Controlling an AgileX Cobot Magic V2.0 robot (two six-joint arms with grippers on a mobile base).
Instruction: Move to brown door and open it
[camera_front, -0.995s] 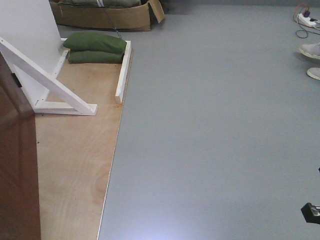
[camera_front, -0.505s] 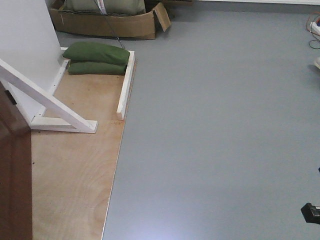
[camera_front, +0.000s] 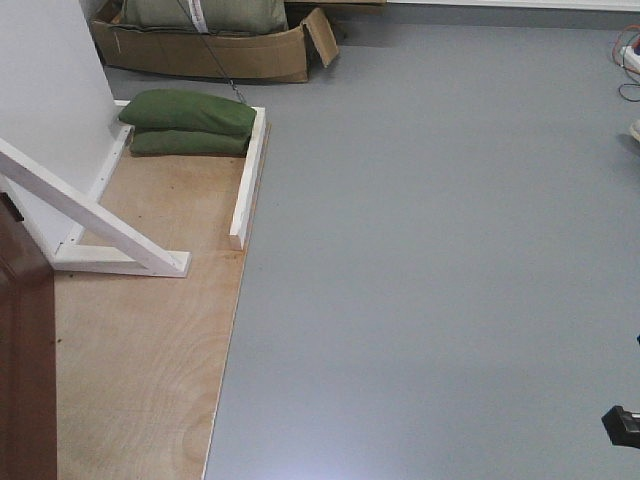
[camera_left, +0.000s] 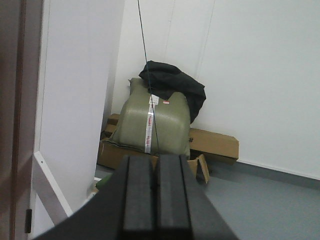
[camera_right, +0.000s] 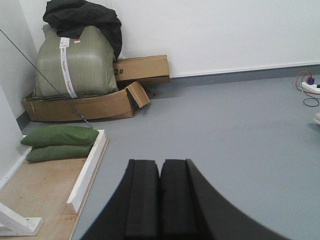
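Note:
The brown door (camera_front: 22, 360) shows as a dark brown panel at the lower left edge of the front view, standing on the plywood base (camera_front: 150, 340). Its edge also shows at the far left of the left wrist view (camera_left: 12, 120). My left gripper (camera_left: 154, 160) is shut and empty, to the right of the door edge. My right gripper (camera_right: 160, 165) is shut and empty, over the grey floor. A dark piece of the right arm (camera_front: 622, 425) shows at the lower right of the front view.
A white wall panel (camera_front: 45, 90) with a white diagonal brace (camera_front: 90, 215) stands behind the door. Two green sandbags (camera_front: 190, 122) lie on the plywood. A white batten (camera_front: 248, 180) edges it. A cardboard box with a green sack (camera_right: 75, 65) stands at the back wall. A power strip (camera_right: 311, 86) lies at far right.
The view has moved forward: the door takes less of the left edge, the sandbags and brace have slid left and down, and the shoes at right have nearly left the frame.

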